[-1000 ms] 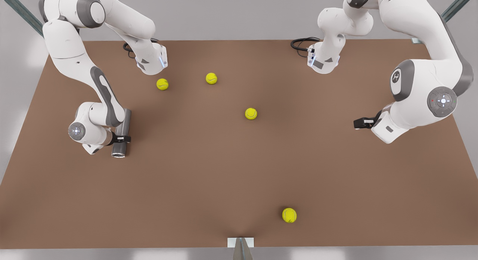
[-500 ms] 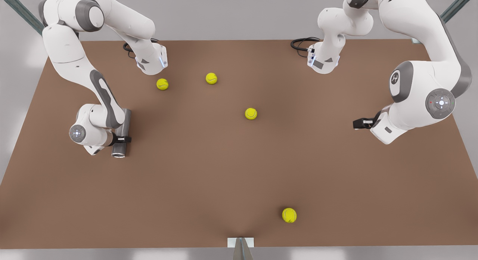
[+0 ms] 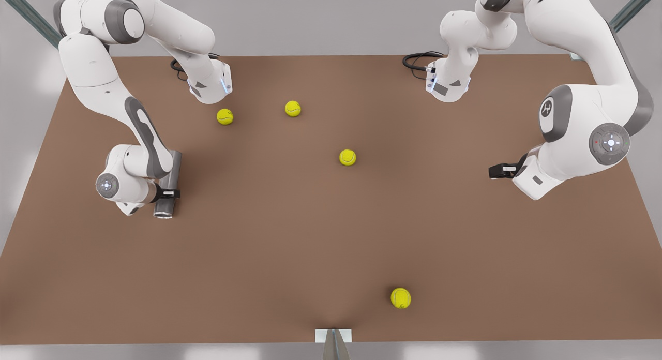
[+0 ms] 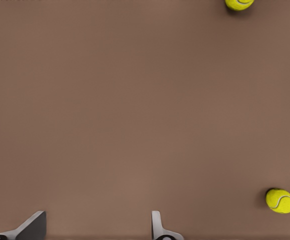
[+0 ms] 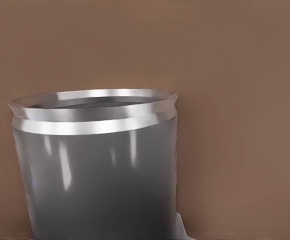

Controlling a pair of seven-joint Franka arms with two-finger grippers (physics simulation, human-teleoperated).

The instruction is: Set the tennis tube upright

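Observation:
The tennis tube (image 3: 174, 166) is a grey cylinder lying on the brown table (image 3: 289, 236) at the front view's left, its open end toward the near edge. My right gripper (image 3: 167, 193) is shut across it close to that open end. In the right wrist view the tennis tube (image 5: 97, 170) stands close to the camera, its bright rim (image 5: 92, 102) facing away from it. My left gripper (image 3: 499, 170) waits high over the table at the front view's right. Its fingertips (image 4: 32, 227) stand open with nothing between them.
Several yellow tennis balls lie loose: two at the back (image 3: 225, 116) (image 3: 292, 108), one mid-table (image 3: 347, 157) and one near the front edge (image 3: 401, 298). Two balls (image 4: 280, 200) (image 4: 239, 3) appear ahead of the left gripper. Both arm bases stand at the table's far edge.
The right arm has shifted slightly with the tube held in its gripper. The tube's open end has barely moved. The left arm has moved only a little.

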